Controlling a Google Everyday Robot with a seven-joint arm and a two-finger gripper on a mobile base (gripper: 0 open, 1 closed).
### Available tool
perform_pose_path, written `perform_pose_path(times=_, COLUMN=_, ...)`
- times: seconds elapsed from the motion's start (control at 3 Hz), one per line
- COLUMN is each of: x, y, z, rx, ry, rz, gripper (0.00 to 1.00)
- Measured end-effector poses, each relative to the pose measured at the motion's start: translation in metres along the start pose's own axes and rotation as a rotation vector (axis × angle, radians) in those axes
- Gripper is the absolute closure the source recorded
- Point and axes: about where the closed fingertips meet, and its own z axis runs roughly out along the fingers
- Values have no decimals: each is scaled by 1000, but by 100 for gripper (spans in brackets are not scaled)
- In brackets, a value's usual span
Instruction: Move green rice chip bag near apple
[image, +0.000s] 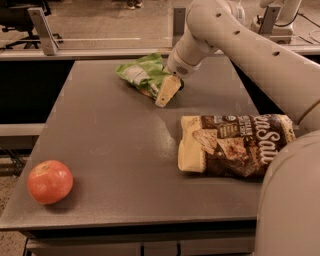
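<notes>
The green rice chip bag (141, 74) lies at the far middle of the grey table (115, 150), bright green with a white label patch. My gripper (166, 95) is at the bag's right end, touching or overlapping its edge, with the arm coming down from the upper right. The apple (49, 181) is red-orange and sits at the table's near left corner, far from the bag and the gripper.
A larger brown and cream "Sea Salt" chip bag (235, 145) lies on the right side of the table. My arm's large white link (290, 200) fills the lower right. A railing and floor lie beyond the far edge.
</notes>
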Motion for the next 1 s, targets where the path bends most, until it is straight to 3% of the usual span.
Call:
perform_pose_path(times=0.67, x=-5, y=-3, z=-9, rx=0, ry=-1, rz=0, gripper=88)
perform_pose_path(times=1.0, x=-32, y=2, z=-24, rx=5, ry=-107, rz=-80, gripper=100)
